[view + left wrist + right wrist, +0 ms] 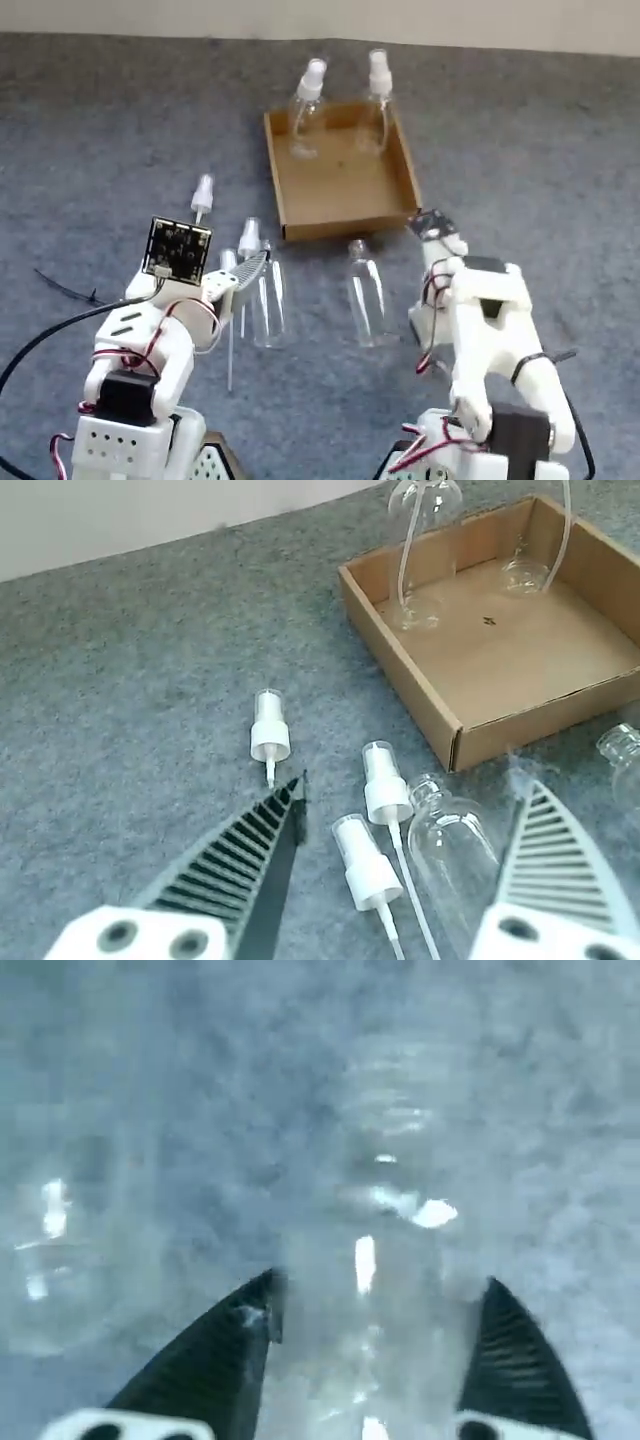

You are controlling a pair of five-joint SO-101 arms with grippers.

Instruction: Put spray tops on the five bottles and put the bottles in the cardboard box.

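Observation:
The cardboard box [400, 150] lies at the far middle of the grey carpet. Two clear bottles with white spray tops, one [306, 110] and another [375, 100], stand inside it. Three loose spray tops lie left of the box: one [268, 735] apart, two [385, 780] [365, 865] beside a capless bottle [450, 840] lying flat. My left gripper [412, 785] hovers open over those two tops and that bottle. Another capless bottle [365, 295] lies in front of the box. My right gripper [375, 1330] is open, low over a clear bottle [390, 1250] that lies between its fingers.
A black cable tie [65, 290] lies at the left of the carpet. Both arm bases [130, 420] [490, 430] stand at the near edge. The carpet right of the box is bare.

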